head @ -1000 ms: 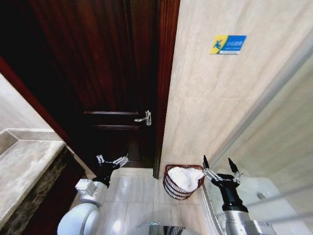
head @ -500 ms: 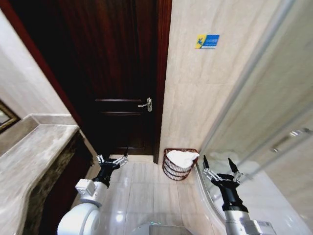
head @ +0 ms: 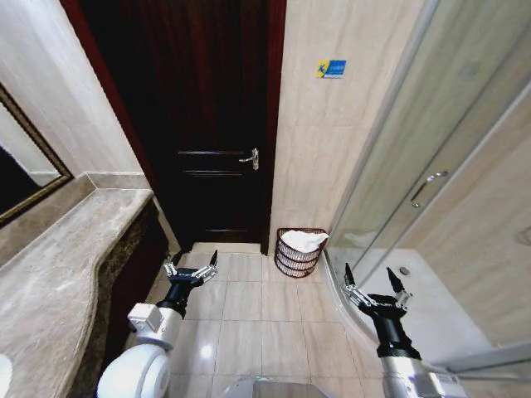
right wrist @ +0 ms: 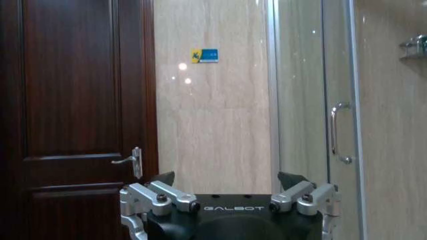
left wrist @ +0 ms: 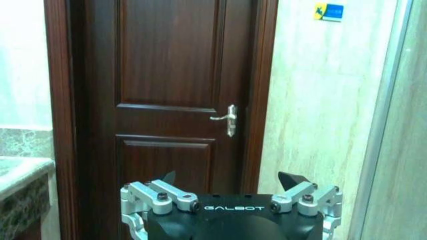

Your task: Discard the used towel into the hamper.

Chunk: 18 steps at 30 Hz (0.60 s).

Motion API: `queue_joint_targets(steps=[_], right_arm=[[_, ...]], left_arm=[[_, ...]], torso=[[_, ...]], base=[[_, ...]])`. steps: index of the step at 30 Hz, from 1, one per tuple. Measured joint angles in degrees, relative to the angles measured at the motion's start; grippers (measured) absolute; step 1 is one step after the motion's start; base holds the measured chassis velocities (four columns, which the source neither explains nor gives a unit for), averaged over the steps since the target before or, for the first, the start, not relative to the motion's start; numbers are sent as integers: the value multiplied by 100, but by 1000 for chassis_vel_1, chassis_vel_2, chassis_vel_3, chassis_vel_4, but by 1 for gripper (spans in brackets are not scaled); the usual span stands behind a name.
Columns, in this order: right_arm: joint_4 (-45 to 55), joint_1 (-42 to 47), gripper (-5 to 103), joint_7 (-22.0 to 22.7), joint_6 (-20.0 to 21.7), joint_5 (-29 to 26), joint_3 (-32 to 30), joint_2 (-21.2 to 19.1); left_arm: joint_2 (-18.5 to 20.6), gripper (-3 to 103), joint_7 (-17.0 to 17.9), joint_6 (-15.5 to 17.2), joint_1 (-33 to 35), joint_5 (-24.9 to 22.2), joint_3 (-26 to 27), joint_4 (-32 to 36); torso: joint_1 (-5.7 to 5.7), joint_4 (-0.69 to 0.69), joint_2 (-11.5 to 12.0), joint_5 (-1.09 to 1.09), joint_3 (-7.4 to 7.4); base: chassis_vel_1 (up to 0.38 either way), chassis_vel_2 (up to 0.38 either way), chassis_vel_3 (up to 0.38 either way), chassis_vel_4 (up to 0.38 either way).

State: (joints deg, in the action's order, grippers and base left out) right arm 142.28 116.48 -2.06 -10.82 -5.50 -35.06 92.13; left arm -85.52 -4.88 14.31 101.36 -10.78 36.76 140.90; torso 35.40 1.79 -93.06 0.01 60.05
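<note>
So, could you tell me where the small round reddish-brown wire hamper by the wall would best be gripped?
Probably at the open top rim of the reddish-brown wire hamper, coming from above on its near side: it stands upright, the white towel fills the middle, and the wall backs it.

tiled floor [head: 249, 319], hamper [head: 299, 253] on it

Head looks down; wrists face shared door [left wrist: 180, 100].

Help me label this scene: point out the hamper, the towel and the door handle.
hamper [head: 297, 264]: head view, on its slatted front wall.
towel [head: 304, 241]: head view, on the white cloth inside the hamper.
door handle [left wrist: 227, 118]: left wrist view, on the lever.
</note>
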Motion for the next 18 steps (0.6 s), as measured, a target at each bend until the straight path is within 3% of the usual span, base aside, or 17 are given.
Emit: queue_joint_targets(steps=[8,18], right_arm=[[0,-1,100,0,0,0,0,0],[0,1,100,0,0,0,0,0]], left_arm=[[0,100,0,0,-2,0,0,0],[0,100,0,0,0,0,0,0]], torso=[[10,0,4,-1,3],[-1,0,0,-1,0]], base=[[-60,41,60,-43],[110,-88,-113,80]])
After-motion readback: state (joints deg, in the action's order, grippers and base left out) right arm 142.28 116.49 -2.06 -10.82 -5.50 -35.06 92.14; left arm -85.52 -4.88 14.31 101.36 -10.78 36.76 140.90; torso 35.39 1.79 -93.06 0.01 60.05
